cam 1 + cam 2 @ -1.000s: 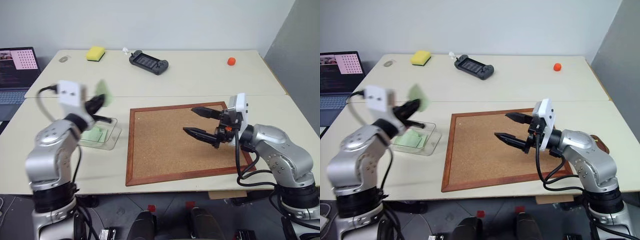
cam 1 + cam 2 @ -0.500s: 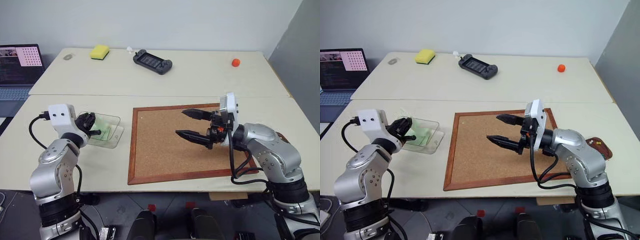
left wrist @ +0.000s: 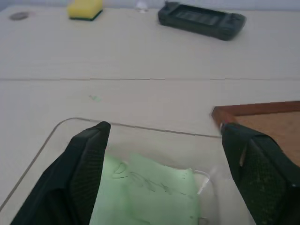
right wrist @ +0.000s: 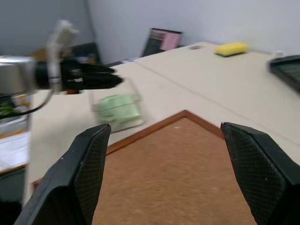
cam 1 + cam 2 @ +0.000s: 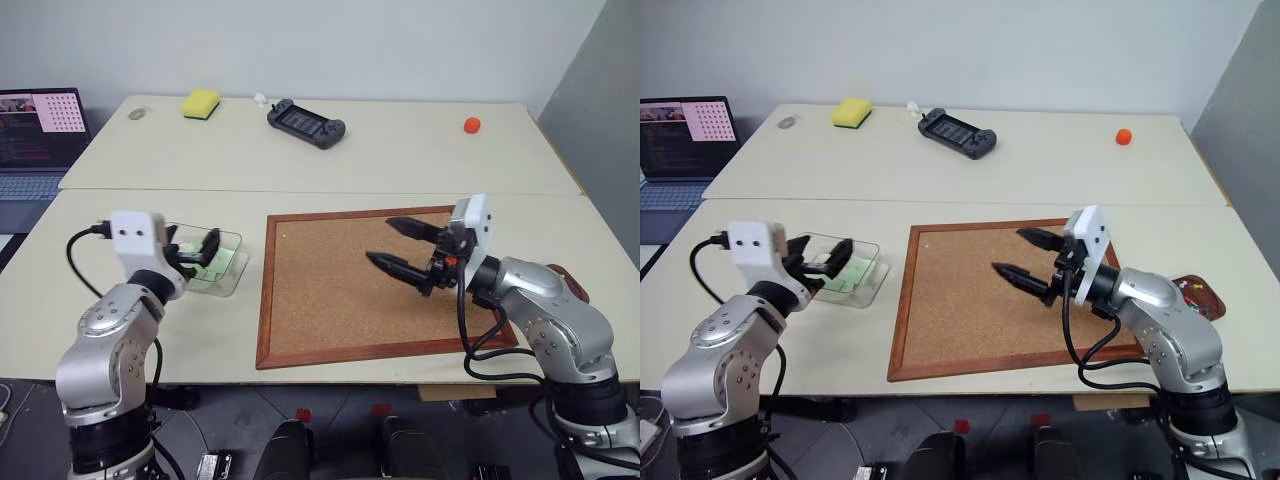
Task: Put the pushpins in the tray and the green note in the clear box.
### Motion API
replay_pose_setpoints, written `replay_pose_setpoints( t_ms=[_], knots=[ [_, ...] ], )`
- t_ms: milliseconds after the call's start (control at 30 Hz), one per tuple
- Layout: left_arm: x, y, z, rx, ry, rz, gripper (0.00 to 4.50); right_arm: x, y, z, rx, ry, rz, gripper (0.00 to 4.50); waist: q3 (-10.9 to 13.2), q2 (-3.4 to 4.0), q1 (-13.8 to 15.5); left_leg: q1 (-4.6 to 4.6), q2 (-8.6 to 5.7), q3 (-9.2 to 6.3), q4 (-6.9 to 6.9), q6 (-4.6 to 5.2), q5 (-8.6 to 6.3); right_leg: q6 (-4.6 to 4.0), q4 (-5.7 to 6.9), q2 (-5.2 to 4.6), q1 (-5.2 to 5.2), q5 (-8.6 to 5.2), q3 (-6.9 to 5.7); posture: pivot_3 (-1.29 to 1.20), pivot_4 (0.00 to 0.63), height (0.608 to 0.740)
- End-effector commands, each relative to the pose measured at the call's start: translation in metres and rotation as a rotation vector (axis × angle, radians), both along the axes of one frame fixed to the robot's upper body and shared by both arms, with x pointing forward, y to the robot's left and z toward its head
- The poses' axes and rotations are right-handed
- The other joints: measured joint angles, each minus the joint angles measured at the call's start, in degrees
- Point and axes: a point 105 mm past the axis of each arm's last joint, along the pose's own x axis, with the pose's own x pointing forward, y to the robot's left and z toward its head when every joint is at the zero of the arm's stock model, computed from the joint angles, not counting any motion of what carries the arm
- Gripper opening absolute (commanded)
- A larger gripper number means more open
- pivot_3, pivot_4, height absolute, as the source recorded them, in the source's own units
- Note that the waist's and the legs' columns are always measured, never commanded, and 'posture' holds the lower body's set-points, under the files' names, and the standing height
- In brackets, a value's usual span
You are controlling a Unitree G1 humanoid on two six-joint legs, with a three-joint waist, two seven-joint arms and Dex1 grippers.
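The pale green note [image 3: 150,187] lies flat inside the clear box [image 5: 232,277] at the table's near left. My left gripper [image 5: 200,255] hovers low over the box, open, one finger [image 3: 79,173] on each side of the note and nothing held. Over the cork board [image 5: 330,300] my right gripper [image 5: 382,240] stands open and empty, pointing left. The dark red-brown tray [image 5: 1198,297] peeks out behind my right arm at the table's right edge, with tiny coloured pushpins [image 5: 1187,287] in it.
At the back of the table lie a yellow sponge [image 5: 200,102], a black game controller [image 5: 305,123] and an orange-red ball [image 5: 471,125]. A laptop [image 5: 35,125] stands at the far left.
My left gripper came down over the clear box and opened, letting go of the green note, which now rests in the box. The right gripper stayed open above the board.
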Motion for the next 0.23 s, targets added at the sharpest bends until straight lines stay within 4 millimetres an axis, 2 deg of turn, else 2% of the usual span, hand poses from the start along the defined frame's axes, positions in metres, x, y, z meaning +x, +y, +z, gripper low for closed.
replay_pose_setpoints(
  t_ms=[33, 233],
  knots=[
    [-0.013, -0.039, 0.004, 0.032, -0.090, -0.099, 4.00, 0.014, -0.025, 0.001, -0.021, -0.094, -0.295, 3.99, 0.0, 0.02, 0.1, 0.02, -0.01, 0.04, 0.00, 0.00, 0.00, 0.00, 0.00, 0.00, 0.00, 0.00, 0.03, 0.00, 0.150, 0.740],
    [-0.019, -0.052, -0.024, -0.060, -0.070, -0.020, 4.00, 0.015, -0.045, -0.030, -0.093, -0.081, -0.558, 3.99, 0.0, 0.03, 0.2, 0.07, 0.07, 0.16, -0.02, 0.00, 0.00, 0.00, 0.02, 0.01, -0.02, 0.00, 0.12, 0.00, 0.150, 0.740]
  ],
)
